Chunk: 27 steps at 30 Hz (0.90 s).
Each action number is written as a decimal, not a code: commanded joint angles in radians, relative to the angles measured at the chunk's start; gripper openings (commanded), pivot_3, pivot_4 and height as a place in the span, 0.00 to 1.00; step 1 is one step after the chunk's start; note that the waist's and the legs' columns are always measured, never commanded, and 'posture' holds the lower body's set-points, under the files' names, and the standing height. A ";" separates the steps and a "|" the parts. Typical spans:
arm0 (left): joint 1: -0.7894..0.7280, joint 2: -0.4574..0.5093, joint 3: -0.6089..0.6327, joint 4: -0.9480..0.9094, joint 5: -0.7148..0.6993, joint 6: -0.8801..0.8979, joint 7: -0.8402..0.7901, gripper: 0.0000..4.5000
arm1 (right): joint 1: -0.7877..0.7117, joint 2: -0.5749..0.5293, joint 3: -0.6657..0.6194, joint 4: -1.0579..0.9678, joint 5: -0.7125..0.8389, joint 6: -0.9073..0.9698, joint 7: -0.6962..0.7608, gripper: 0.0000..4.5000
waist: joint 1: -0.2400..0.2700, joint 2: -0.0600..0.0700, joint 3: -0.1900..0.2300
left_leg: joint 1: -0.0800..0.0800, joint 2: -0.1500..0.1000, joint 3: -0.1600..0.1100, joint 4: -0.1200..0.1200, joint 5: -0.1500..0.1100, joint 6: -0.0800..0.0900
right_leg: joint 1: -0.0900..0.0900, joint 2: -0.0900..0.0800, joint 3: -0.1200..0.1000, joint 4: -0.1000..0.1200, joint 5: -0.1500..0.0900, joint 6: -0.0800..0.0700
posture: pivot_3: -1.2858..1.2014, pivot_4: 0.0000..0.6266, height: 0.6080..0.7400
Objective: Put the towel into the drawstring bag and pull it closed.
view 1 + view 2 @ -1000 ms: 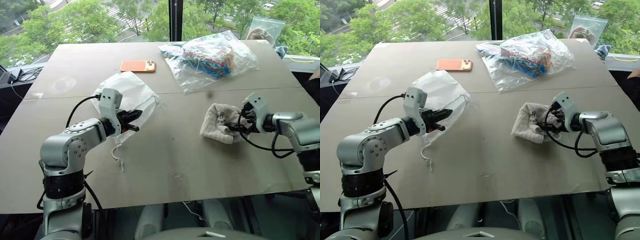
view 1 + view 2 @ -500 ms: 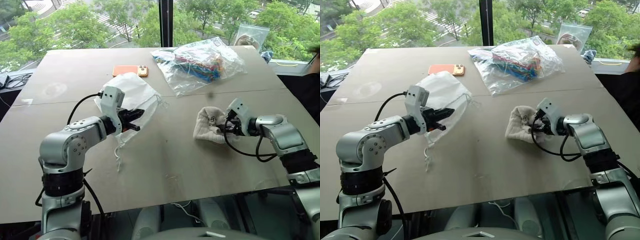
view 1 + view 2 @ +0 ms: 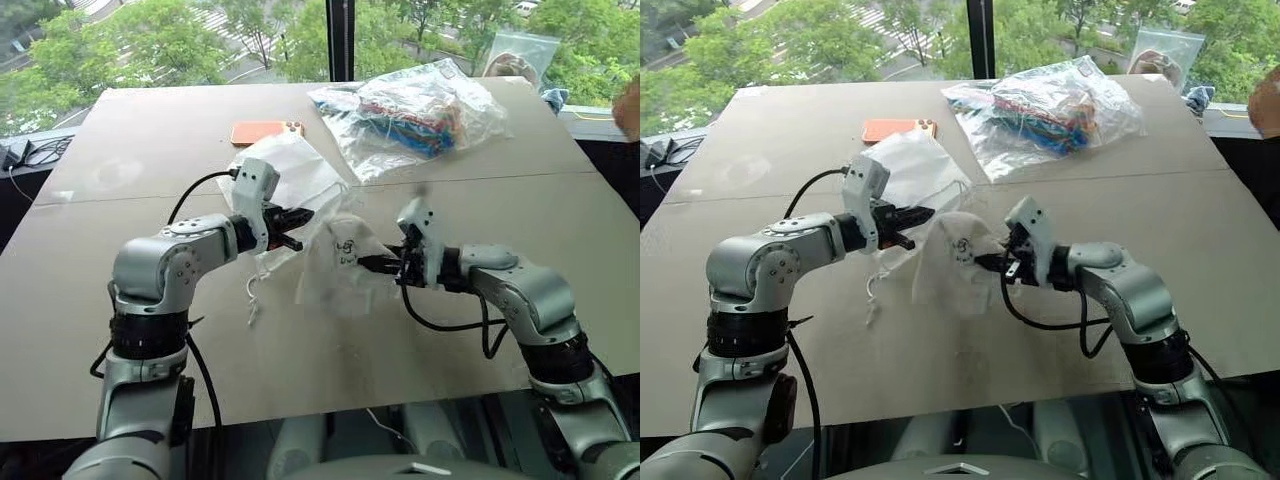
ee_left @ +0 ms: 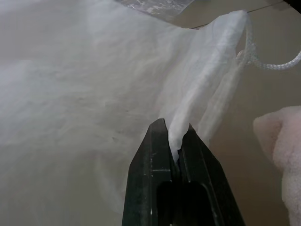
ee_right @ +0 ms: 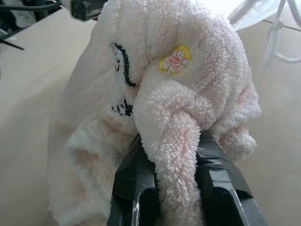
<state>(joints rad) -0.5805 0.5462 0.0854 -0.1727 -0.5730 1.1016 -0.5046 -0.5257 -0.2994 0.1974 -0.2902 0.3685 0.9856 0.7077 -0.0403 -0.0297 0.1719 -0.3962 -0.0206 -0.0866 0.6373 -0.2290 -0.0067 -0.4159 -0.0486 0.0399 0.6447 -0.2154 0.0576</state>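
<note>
Left gripper point(image 3: 296, 218): jaws shut on the bag point(image 3: 300, 175) rim, bag lying on the worktop point(image 3: 130, 140) behind it. Right gripper point(image 3: 385, 265): jaws clamped on the towel point(image 3: 340, 262), held just right of the bag's mouth (opening not visibly spread). Towel must travel leftward into it.

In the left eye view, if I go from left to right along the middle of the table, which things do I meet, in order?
Left gripper shut on the drawstring bag → towel → right gripper gripping the towel.
</note>
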 commanded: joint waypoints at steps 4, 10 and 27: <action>-0.021 0.025 -0.064 -0.047 0.045 -0.101 -0.052 0.00 | -0.087 0.098 0.060 0.085 -0.065 0.052 -0.166 0.03 | 0.006 0.000 0.000 | -0.002 -0.001 0.000 -0.001 0.000 -0.001 | -0.001 0.000 -0.002 0.000 0.000 0.000 | 0.52 0.24 1.00; 0.014 0.090 -0.143 -0.103 0.148 -0.215 -0.077 0.00 | -0.118 0.166 0.032 0.132 -0.070 0.105 -0.252 0.03 | 0.002 0.002 0.001 | -0.003 -0.001 0.000 -0.002 0.000 -0.001 | -0.002 -0.001 -0.002 -0.001 0.000 0.000 | 0.52 0.24 1.00; 0.057 0.109 -0.050 -0.083 0.091 -0.269 -0.200 0.00 | -0.160 0.290 -0.198 0.265 -0.011 0.140 -0.403 0.03 | -0.001 0.004 0.002 | -0.003 -0.001 0.002 -0.003 0.000 0.000 | -0.003 -0.001 -0.002 -0.001 0.000 0.000 | 0.52 0.24 1.00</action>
<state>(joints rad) -0.5036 0.6660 -0.0107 -0.2633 -0.4423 0.8558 -0.6845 -0.6637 -0.0018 -0.0065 -0.0103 0.3490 1.1345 0.3001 -0.0415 -0.0261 0.1743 -0.3989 -0.0219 -0.0849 0.6348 -0.2289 -0.0067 -0.4184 -0.0492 0.0377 0.6440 -0.2155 0.0574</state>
